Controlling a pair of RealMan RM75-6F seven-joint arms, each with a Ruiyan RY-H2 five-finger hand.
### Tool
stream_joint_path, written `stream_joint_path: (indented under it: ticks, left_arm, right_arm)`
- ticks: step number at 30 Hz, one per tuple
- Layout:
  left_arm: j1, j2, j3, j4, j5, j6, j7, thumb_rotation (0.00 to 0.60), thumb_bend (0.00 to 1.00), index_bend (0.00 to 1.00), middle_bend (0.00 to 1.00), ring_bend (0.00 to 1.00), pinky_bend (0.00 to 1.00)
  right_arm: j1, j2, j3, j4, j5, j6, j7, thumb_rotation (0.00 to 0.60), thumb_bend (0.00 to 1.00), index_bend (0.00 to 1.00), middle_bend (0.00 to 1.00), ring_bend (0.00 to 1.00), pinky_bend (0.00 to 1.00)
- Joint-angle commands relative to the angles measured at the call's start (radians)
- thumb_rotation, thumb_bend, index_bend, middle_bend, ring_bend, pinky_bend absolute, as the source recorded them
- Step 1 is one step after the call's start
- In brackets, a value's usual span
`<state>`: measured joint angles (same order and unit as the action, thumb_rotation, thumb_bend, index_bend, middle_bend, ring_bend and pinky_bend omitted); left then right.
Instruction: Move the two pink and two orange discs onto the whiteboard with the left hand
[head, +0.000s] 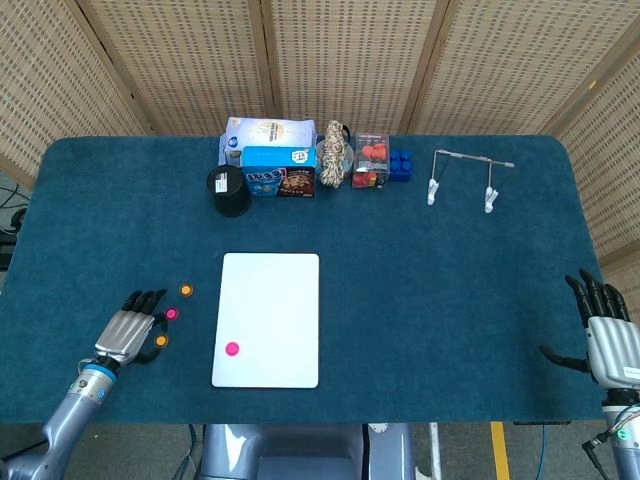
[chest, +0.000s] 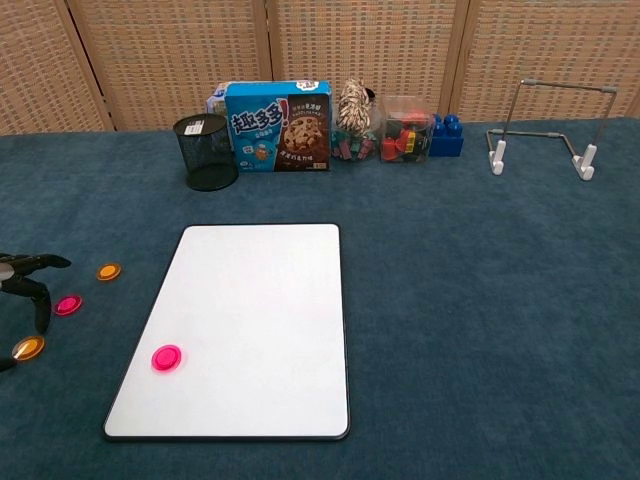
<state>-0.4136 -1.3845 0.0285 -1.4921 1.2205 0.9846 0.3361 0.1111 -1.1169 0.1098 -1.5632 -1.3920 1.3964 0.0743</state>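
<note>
One pink disc (head: 232, 349) (chest: 167, 357) lies on the whiteboard (head: 270, 300) (chest: 250, 300) near its front left corner. On the cloth left of the board lie a second pink disc (head: 171, 314) (chest: 68, 304) and two orange discs, one further back (head: 186, 290) (chest: 108, 271) and one nearer the front (head: 161, 341) (chest: 28, 348). My left hand (head: 126, 329) (chest: 22, 280) is down at the cloth just left of these three discs with fingers spread and nothing in it. My right hand (head: 608, 340) hovers open at the table's front right edge.
Along the back stand a black mesh cup (head: 229, 190), a blue cookie box (head: 279, 172), a bag (head: 268, 132), a rope bundle (head: 334, 155), a box of red pieces (head: 371, 160), blue bricks (head: 401, 163) and a wire stand (head: 466, 175).
</note>
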Motion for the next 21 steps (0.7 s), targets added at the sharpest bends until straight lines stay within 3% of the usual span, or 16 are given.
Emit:
stream_joint_path:
  ticks: [1,8,13,21]
  left_arm:
    - [0.000,-0.002,0.000,0.002,-0.007,0.000,0.006,0.600,0.31,0.44,0.00,0.00,0.00]
    - [-0.001,-0.006,0.000,0.008,-0.011,-0.003,0.006,0.600,0.31,0.44,0.00,0.00,0.00]
    - [-0.004,-0.005,0.001,0.007,-0.012,-0.013,-0.001,0.600,0.33,0.55,0.00,0.00,0.00]
    - [-0.015,0.020,-0.021,-0.047,0.000,0.010,-0.002,0.600,0.35,0.56,0.00,0.00,0.00]
  right_arm:
    - [0.000,0.000,0.000,0.000,0.000,0.000,-0.001,0.600,0.03,0.00,0.00,0.00,0.00]
    - [0.000,0.000,0.000,-0.001,0.002,-0.002,0.001,0.600,0.03,0.00,0.00,0.00,0.00]
    - [0.000,0.001,0.000,-0.001,0.002,-0.002,0.002,0.600,0.03,0.00,0.00,0.00,0.00]
    - [0.000,0.002,0.000,-0.003,0.004,-0.004,0.003,0.600,0.03,0.00,0.00,0.00,0.00]
